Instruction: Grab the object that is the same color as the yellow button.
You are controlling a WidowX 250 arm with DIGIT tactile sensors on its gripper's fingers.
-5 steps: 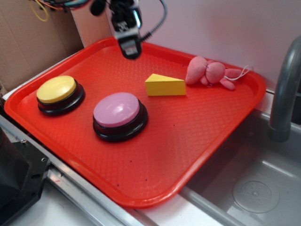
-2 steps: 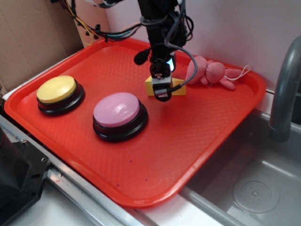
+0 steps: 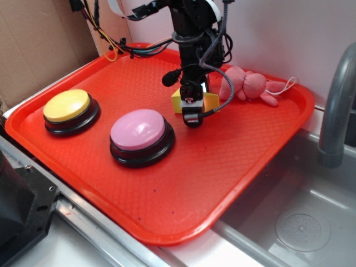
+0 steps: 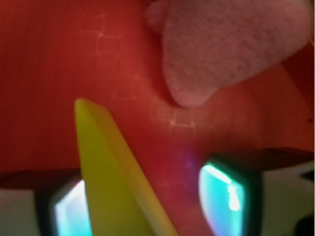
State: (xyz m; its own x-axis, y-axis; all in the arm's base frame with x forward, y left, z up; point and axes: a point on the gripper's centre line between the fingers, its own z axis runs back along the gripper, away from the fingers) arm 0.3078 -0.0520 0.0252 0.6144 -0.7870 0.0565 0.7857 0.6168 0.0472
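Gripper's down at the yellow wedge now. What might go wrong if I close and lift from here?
Two risks, judging from both views.

1. In the wrist view the yellow wedge sits off-centre between the open fingers, close to the left one. Closing may push or twist it rather than clamp it squarely, and its tapered faces could squirt out.

2. The pink plush toy lies just beyond the gripper. Any forward drift could nudge or snag it.

I see a pink button (image 3: 139, 133) on the red tray (image 3: 233, 167), a pink plush toy (image 3: 247, 84) near its far rim, and a grey faucet (image 3: 336, 105) over the sink (image 3: 300, 222).
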